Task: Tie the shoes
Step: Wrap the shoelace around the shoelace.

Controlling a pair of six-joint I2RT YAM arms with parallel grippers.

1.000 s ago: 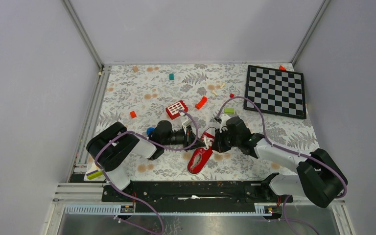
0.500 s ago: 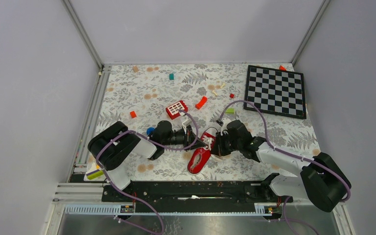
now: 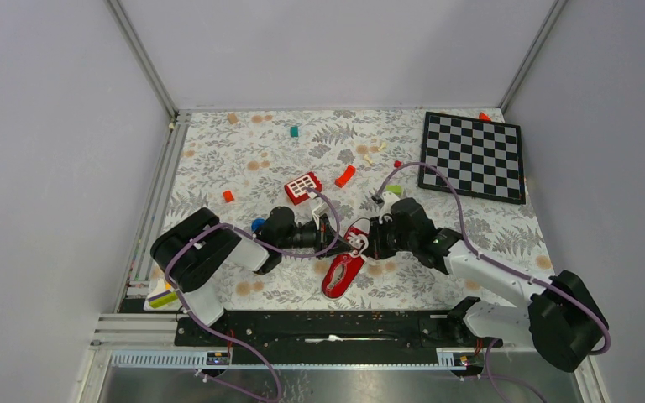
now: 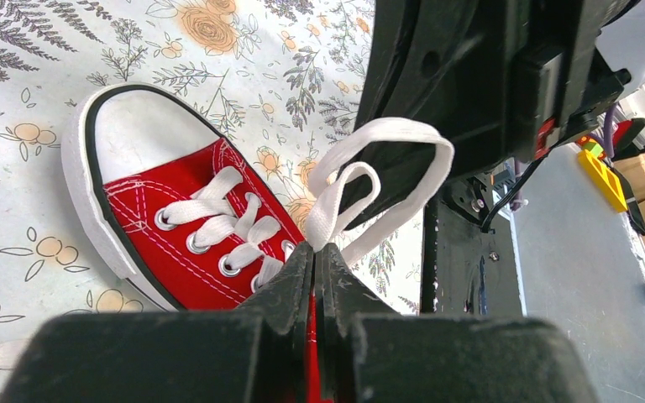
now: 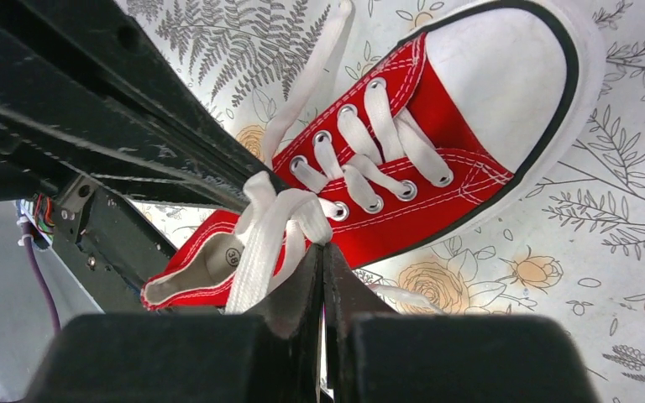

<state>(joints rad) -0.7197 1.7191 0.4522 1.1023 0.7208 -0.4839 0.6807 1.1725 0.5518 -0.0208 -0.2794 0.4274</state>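
Red canvas shoe (image 3: 342,273) lies on the floral table in the top view, with its toe away from the arm bases. The left gripper (image 3: 338,238) reaches in from the shoe's left and the right gripper (image 3: 368,243) from its right. They nearly touch over the laces, and their jaws are too small to read here.

From the left wrist, the left gripper (image 4: 315,252) is clenched on a lace loop (image 4: 386,159) that stands up over the shoe's eyelets. The loop lies close against the right arm's black body.

From the right wrist, the right gripper (image 5: 321,252) is clenched on the other loop (image 5: 273,227), just above the shoe's opening. A loose lace end trails away beyond the shoe.

Both loops look short, so a hard pull while crossing them could draw a free end through and collapse the bow. Nothing pins the shoe, so it may drag or tip. The crowded grippers could also knock each other.

The fingers hide the base of each loop and any first knot. From above, the arms cover the laces partly.
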